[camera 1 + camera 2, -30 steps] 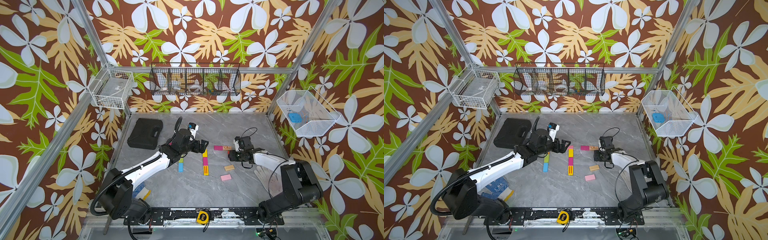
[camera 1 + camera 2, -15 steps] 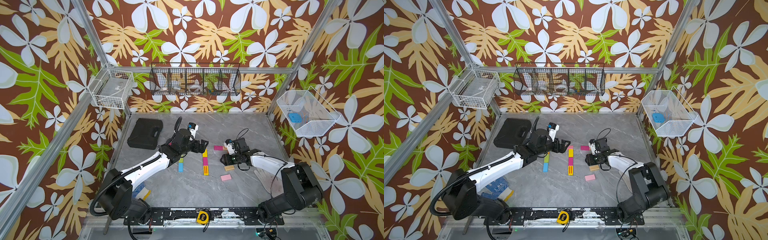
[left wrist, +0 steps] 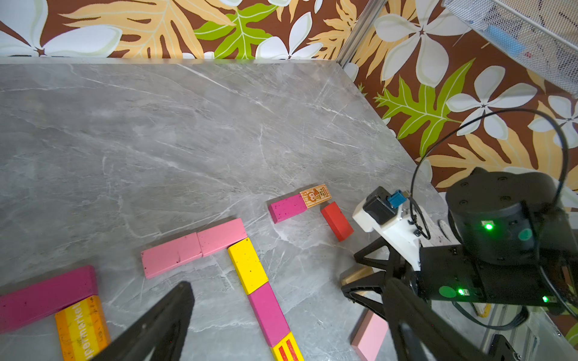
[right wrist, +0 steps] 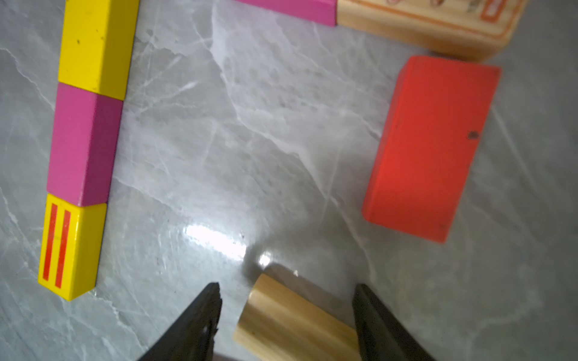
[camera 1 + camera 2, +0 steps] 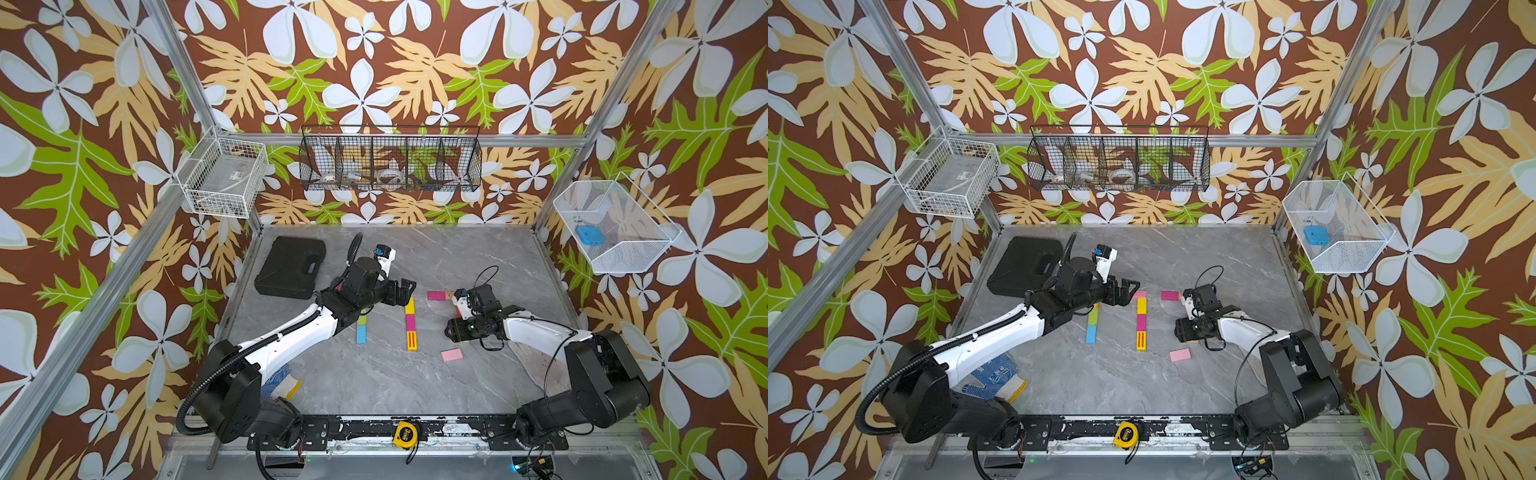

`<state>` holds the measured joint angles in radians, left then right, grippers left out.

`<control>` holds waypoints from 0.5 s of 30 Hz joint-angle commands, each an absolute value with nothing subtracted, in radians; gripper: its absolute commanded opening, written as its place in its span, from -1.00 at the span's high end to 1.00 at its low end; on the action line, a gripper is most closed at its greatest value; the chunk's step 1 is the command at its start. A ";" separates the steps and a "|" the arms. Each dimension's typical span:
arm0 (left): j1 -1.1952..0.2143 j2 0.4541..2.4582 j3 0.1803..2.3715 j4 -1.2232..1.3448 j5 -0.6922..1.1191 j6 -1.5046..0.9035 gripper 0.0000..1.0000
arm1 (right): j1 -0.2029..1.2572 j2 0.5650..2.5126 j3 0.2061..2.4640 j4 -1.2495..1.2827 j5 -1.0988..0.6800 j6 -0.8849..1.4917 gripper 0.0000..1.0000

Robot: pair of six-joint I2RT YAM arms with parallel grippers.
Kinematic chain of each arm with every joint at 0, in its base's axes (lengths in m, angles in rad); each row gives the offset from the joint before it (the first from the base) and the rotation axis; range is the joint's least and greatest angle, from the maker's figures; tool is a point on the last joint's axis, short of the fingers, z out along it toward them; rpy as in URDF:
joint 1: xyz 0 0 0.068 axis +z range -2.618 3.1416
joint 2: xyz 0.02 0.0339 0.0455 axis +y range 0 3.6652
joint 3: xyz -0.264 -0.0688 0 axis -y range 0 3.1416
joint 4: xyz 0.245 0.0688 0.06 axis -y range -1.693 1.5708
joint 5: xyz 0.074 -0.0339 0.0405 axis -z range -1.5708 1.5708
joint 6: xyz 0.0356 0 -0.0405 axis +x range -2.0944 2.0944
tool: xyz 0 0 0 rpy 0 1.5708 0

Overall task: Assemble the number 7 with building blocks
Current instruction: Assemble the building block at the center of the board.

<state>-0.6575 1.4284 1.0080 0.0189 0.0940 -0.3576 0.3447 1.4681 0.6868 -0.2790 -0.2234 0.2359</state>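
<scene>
Nearest the camera, the yellow tape measure (image 5: 405, 434) sits on the front rail, its label too small to read. Moving in, a loose pale pink block (image 5: 451, 354) lies flat, nearer than the column and off toward the right arm. Now the column itself: a plain yellow block (image 4: 97, 43), a magenta middle block (image 4: 83, 143) and a striped yellow block (image 4: 72, 247) with two red bars, laid end to end, the striped one nearest. Beside the column on the right arm's side, the right gripper (image 4: 287, 289) has its jaws parted around a plain wood block (image 4: 291, 322), one finger clear of it and the other at its edge. Just past that lies a red block (image 3: 337, 221), then a separate magenta block (image 3: 287, 208) butted against a printed wood block (image 3: 315, 196) bearing a cartoon figure. At the column's far end, an inner pink block (image 3: 222, 236) touches the plain yellow one, and an outer pink block (image 3: 171, 254) continues toward the left arm. The left gripper (image 5: 402, 293) hovers there, spread wide and empty. On the left arm's side of the column, an orange-and-yellow block (image 3: 82, 328) shows the letters "permarket". Beyond the column is a closed black case (image 5: 291, 268). Then come a white wire basket (image 5: 222, 180) with unclear contents, a black divided basket (image 5: 390, 160) holding pale rolls, and a white mesh basket (image 5: 615, 226) with one blue item (image 5: 586, 235).
</scene>
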 commanded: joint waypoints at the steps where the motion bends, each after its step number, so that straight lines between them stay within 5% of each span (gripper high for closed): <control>1: -0.657 1.434 1.018 0.027 0.097 -0.344 -0.93 | 0.345 1.430 0.655 -0.326 -0.208 0.275 -0.35; 9: -0.657 1.431 1.019 0.035 0.116 -0.344 -0.93 | 0.390 1.371 0.624 -0.341 -0.151 0.321 -0.22; 15: -0.655 1.419 1.011 0.037 0.114 -0.344 -0.93 | 0.405 1.389 0.647 -0.364 -0.077 0.324 0.07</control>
<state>-0.6575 1.4284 1.0092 0.0185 0.1101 -0.3500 0.3992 1.3827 0.6334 -0.3401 -0.1360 0.3122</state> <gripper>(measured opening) 0.963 0.473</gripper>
